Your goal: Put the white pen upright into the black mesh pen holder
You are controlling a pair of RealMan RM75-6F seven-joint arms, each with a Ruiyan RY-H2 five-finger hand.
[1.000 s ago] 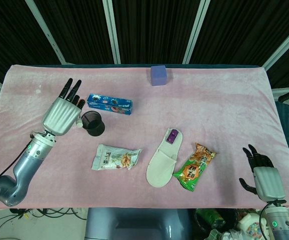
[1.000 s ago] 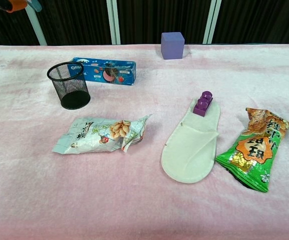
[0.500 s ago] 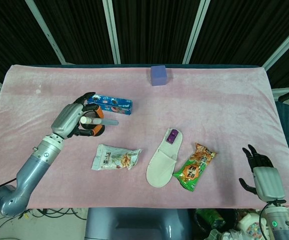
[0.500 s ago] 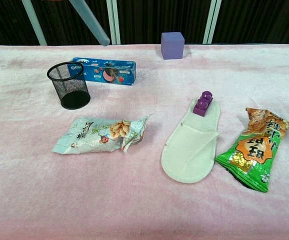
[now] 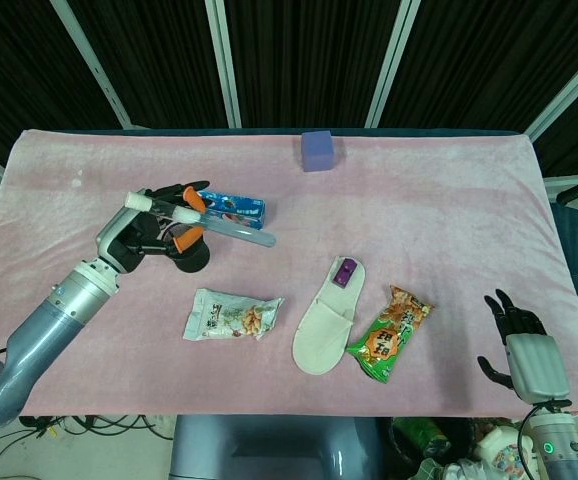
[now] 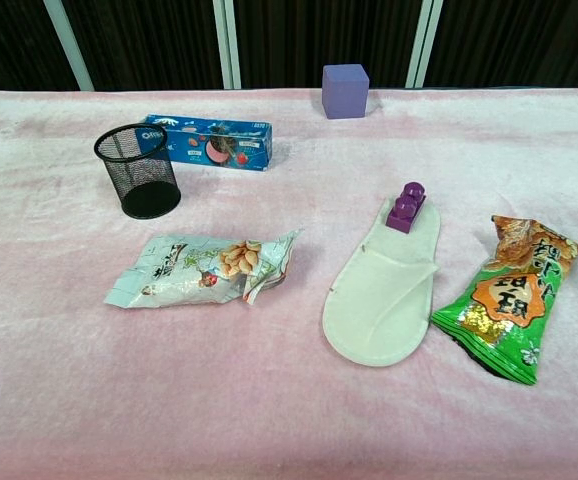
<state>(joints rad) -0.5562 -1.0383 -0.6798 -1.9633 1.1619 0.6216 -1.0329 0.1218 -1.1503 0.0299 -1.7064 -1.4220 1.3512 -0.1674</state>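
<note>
Pen (image 5: 201,219), white, lies slanted across my left hand (image 5: 157,228), pinched in my fingers above the black mesh pen holder (image 6: 138,171) beside the blue box (image 6: 209,142). My right hand (image 5: 519,335) rests spread, holding nothing.

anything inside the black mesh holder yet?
No. In the chest view the black mesh pen holder stands upright and empty. The white pen lies nearly level in the left hand above it, partly hiding it from the head camera.

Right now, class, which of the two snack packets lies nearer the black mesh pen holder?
The white nut packet, just in front of the pen holder; the green packet lies far right, beyond the slipper.
</note>
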